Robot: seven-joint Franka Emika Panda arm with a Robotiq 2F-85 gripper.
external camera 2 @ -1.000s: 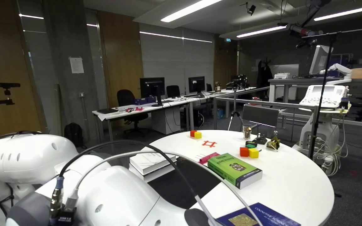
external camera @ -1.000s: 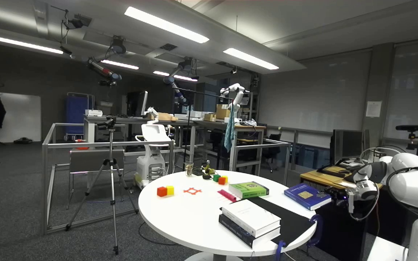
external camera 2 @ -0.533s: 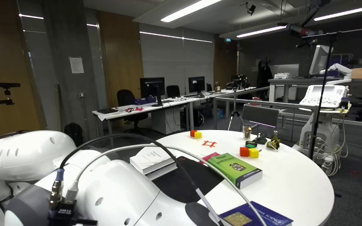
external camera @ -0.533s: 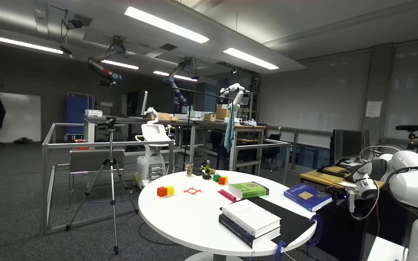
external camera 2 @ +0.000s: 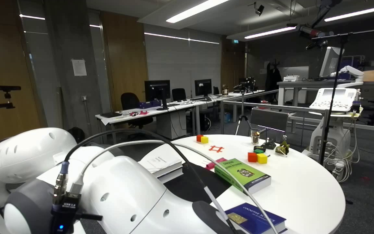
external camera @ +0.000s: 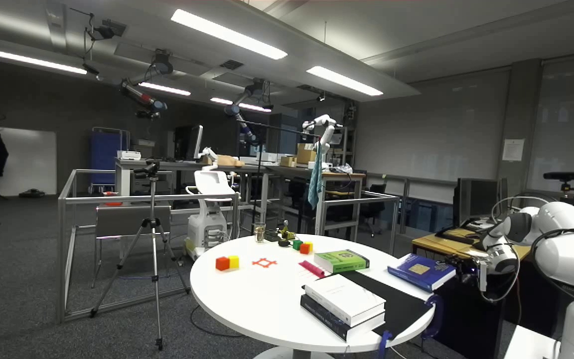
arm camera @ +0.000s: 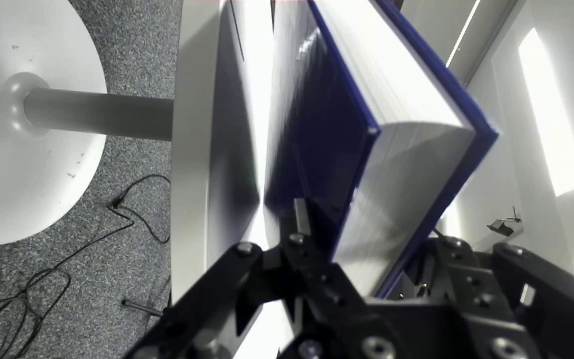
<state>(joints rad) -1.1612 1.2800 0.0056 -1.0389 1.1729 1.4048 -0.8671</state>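
In the wrist view we saw the hand (arm camera: 366, 244) grasping a thick blue book (arm camera: 416, 164) across both covers, from one side, with page edges turned toward us. The blue book stood at a slant to the white worktop (arm camera: 190, 149); its gripped side was raised off the surface, and we could not tell whether its far side rested there. Under the worktop we made out a grey column (arm camera: 102, 115), a round foot (arm camera: 33, 194) and a black cable (arm camera: 116, 202) on the carpet (arm camera: 132, 50).

In an exterior view we found the blue book at the edge of the worktop on the robot's side, tipped up toward the hand, with the white arm (external camera: 566, 244) behind the hand. A green book (external camera: 347, 261) lay near it, and a pink strip (external camera: 313, 269) just beside the green one. We also noted a white book (external camera: 344, 296) stacked on a dark book (external camera: 324, 318), a black sheet (external camera: 399, 299) showing alongside the pair, and a purple clamp (external camera: 439, 316) at the rim.

In an exterior view the white arm filled our foreground and hid the hand. We read "COGNITIVE SCIENCE" on the blue book's cover, and a grey-sleeved cable (external camera 2: 215, 202) ran past its corner. Past the green book we saw a red block (external camera 2: 252, 157) next to a yellow block (external camera 2: 262, 158), and farther off a glass (external camera 2: 255, 137) stood upright near the worktop's far edge.
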